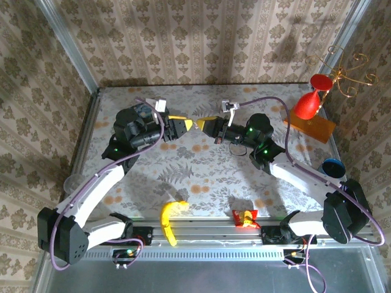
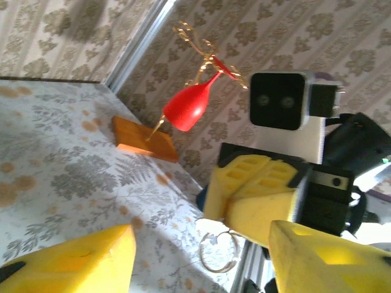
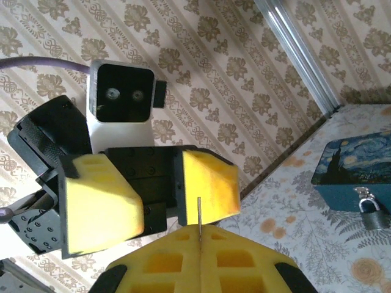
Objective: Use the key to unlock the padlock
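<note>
The right hand [image 3: 200, 244] is pressed shut on the key [image 3: 200, 213]. Its yellow foam-like pads pinch the key so that the thin, flat metal blade stands up out of the seam between them. A fine wire ring [image 2: 219, 251] lies on the table below the same arm. Facing it tip to tip above the middle of the table [image 1: 201, 174], the left hand [image 3: 159, 195] holds its two blocky yellow fingers apart, one on each side of the blade. They grip nothing. This looks like a handover or a re-grip, meant to set the key at a better angle for the lock. The padlock [image 3: 368, 204] is small, with a silvery body and a curved shackle. It hangs locked at the front of a blue tin box [image 3: 351, 162] painted with a swirling night sky. The box sits on the table, well apart from both hands. The table has a pale cloth printed with ferns and flowers, and the walls are papered in a beige pattern. Farther off, a glossy red glass [image 1: 308, 104] leans on a gold wire stand set in an orange wooden block [image 1: 311, 127]. A banana [image 1: 171, 218] and a small red packet [image 1: 244, 218] lie near the front rail.
</note>
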`<state>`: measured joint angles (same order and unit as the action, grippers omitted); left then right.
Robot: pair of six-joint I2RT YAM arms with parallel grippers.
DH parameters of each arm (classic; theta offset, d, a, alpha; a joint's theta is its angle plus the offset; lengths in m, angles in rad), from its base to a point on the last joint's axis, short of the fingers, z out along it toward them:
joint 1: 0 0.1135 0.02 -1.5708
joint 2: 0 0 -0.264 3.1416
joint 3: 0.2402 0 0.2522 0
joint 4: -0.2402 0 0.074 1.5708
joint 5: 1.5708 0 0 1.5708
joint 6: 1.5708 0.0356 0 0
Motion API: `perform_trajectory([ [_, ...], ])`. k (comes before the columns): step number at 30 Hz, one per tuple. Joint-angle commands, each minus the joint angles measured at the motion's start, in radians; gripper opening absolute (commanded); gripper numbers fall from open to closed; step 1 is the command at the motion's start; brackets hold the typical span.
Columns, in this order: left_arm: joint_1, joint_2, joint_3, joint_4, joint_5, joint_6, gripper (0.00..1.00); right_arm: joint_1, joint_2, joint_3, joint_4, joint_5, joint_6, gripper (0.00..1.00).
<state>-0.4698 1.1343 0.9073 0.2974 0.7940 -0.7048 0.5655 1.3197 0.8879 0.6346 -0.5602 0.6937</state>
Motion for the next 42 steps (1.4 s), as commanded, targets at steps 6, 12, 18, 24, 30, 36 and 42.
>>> perform_trajectory([
  [6,0.003,0.012,0.007,0.125,0.072,-0.057,0.4,0.001,0.028,0.019,0.114,-0.058,0.054,0.0],
  [12,0.003,0.019,0.013,0.117,0.07,-0.05,0.36,0.005,0.036,0.025,0.147,-0.064,0.076,0.0],
  [18,0.004,0.019,0.008,0.131,0.07,-0.056,0.13,0.012,0.048,0.036,0.16,-0.066,0.085,0.0],
  [24,0.003,0.009,0.001,0.129,0.074,-0.041,0.0,0.014,0.053,0.04,0.153,-0.07,0.086,0.0],
  [30,0.007,-0.033,0.069,-0.099,0.062,0.133,0.0,0.014,0.0,0.042,-0.01,-0.04,-0.016,0.37],
  [36,0.007,-0.064,0.142,-0.279,0.099,0.283,0.0,0.014,-0.077,0.025,-0.126,-0.003,-0.095,0.58],
  [42,0.007,-0.062,0.179,-0.331,0.165,0.317,0.0,0.016,-0.097,0.084,-0.25,-0.126,-0.169,0.58],
])
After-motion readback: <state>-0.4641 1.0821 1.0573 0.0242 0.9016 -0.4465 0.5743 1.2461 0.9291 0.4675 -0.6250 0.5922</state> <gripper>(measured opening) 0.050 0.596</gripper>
